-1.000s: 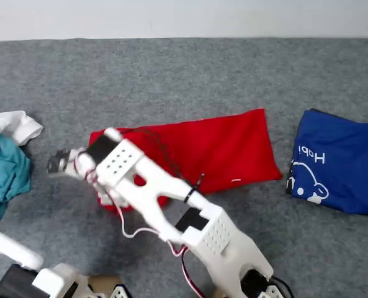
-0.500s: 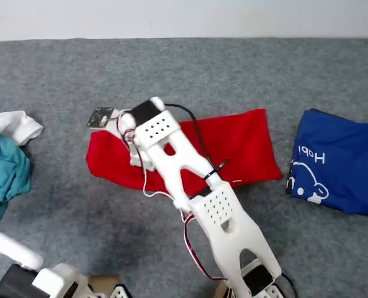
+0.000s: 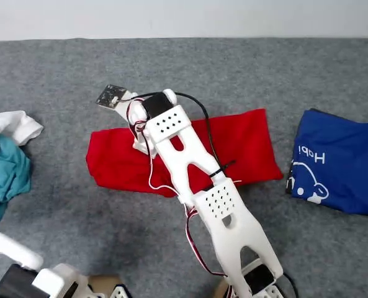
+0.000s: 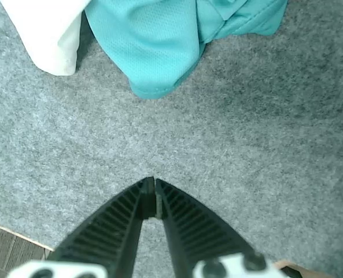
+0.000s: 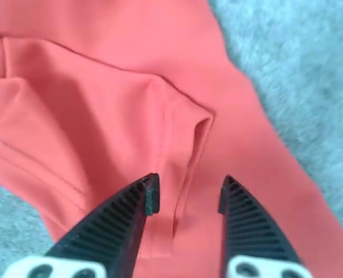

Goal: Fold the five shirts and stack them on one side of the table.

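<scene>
A red shirt (image 3: pixel 239 152) lies folded into a long strip across the middle of the grey table. My right arm (image 3: pixel 190 164) stretches over it from the front. Its gripper (image 5: pixel 188 194) hangs open just above a creased hem on the left part of the red shirt (image 5: pixel 102 116), with nothing between the fingers. A folded blue shirt (image 3: pixel 339 161) lies at the right edge. A teal shirt (image 3: pixel 4 177) and a white shirt (image 3: pixel 7 127) lie crumpled at the left edge. My left gripper (image 4: pixel 154 191) is shut and empty over bare carpet, short of the teal shirt (image 4: pixel 171 40) and white shirt (image 4: pixel 44 35).
The left arm's base (image 3: pixel 22 273) sits at the front left corner. Grey carpet (image 3: pixel 233 74) covers the table, with open room behind the red shirt and along the front. A pale wall runs along the far edge.
The right arm swung from the red shirt's front left corner back over its left part. The shirt's left end, bunched a second ago, now lies spread flat.
</scene>
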Motion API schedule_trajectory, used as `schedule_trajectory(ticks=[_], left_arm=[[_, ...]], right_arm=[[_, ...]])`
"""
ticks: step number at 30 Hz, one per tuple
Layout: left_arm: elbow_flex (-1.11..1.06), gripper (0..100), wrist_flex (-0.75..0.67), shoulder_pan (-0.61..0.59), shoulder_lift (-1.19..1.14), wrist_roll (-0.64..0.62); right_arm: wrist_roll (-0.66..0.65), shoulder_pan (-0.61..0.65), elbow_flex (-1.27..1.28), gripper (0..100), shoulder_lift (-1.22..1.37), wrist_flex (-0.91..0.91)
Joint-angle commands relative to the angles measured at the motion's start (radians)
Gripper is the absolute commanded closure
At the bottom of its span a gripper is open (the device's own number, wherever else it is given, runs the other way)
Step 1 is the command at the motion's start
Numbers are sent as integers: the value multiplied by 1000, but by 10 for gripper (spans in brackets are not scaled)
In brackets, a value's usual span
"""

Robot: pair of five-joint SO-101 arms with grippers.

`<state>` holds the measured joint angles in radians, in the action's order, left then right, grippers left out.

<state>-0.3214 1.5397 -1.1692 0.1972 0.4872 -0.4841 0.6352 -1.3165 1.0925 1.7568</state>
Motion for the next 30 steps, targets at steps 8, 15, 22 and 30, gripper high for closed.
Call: schedule_trajectory(ticks=[8,15,22,30], left_arm=[[28,994,-20,35,38,8],[28,994,-21,41,38,6],[28,994,-21,40,38,8],[28,994,-21,46,38,8]], right_arm=[[8,159,204,989,-318,41],[8,263,423,989,-354,13],[-89,81,419,988,-240,-159],[-107,-62,382,988,-208,-239]])
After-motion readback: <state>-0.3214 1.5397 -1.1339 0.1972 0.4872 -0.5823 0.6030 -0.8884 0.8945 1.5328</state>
